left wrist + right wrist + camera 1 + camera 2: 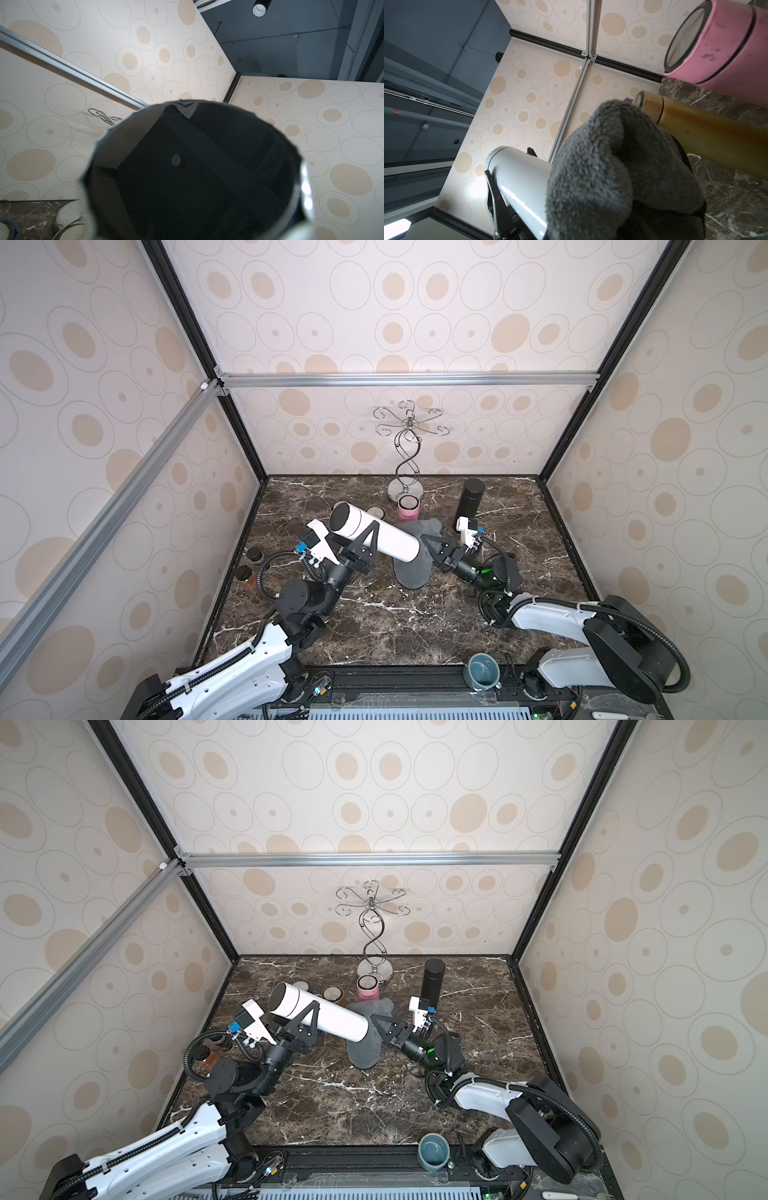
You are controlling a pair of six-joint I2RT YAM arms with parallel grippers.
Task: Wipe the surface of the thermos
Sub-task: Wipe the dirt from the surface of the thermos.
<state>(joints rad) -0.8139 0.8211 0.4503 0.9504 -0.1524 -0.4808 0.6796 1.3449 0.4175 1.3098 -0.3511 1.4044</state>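
both top views show the left claw (pixel 369 531) clamped round the white thermos (pixel 395 540), holding it tilted clear of the tabletop (pixel 374 626), probably so its side is exposed to the one grey cloth (pixel 409 574) pinched in the closed right claw (pixel 428 542) at its lower end. behind it i count three more: pink flask (pixel 408 508), black flask (pixel 471 502), amber flask (pixel 695 128), and possibly a fourth, half hidden.

R wrist cam: cloth (pixel 602 176) hides thermos (pixel 519 182) end.
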